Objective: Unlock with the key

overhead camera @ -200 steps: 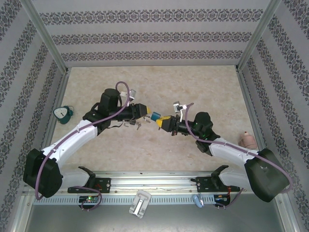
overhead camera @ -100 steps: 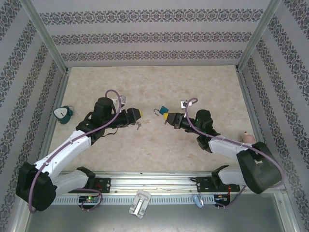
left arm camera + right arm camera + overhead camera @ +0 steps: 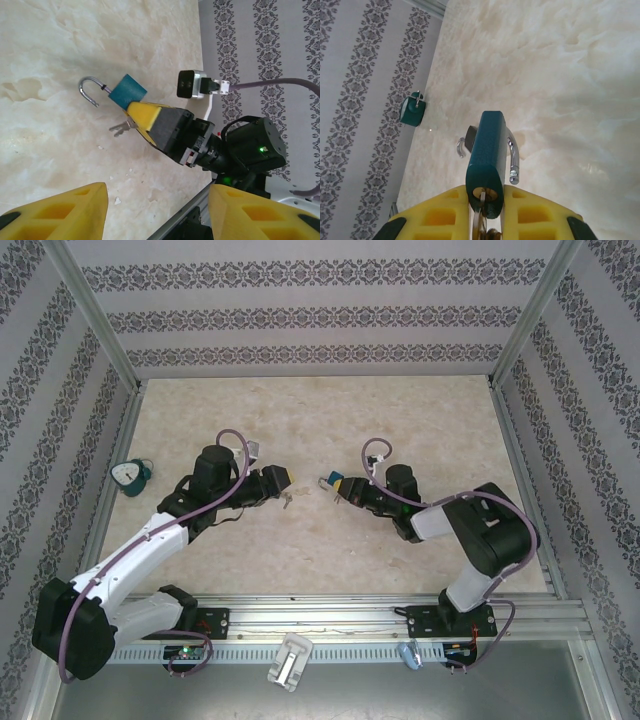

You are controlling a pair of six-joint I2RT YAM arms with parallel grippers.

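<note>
From above: pinching a small teal padlock (image 3: pixel 330 481) at centre frame in the right gripper (image 3: pixel 343 485), with the left gripper (image 3: pixel 283 476) spread nearby.
Left wrist: showing its silver shackle (image 3: pixel 90 91) hanging open, silver keys (image 3: pixel 120 129) dangling.
Right wrist: showing a key (image 3: pixel 482 199) sitting in the keyhole.

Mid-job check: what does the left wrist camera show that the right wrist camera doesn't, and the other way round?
Left wrist: the right gripper seen from outside, its wrist camera, dangling keys under the padlock, and the open left gripper, holding nothing.
Right wrist: the padlock's end face with a key seated in it, plus a second teal object by the wall, likely an alarm clock.
Both: the teal padlock clamped in the right gripper, shackle swung open.
</note>
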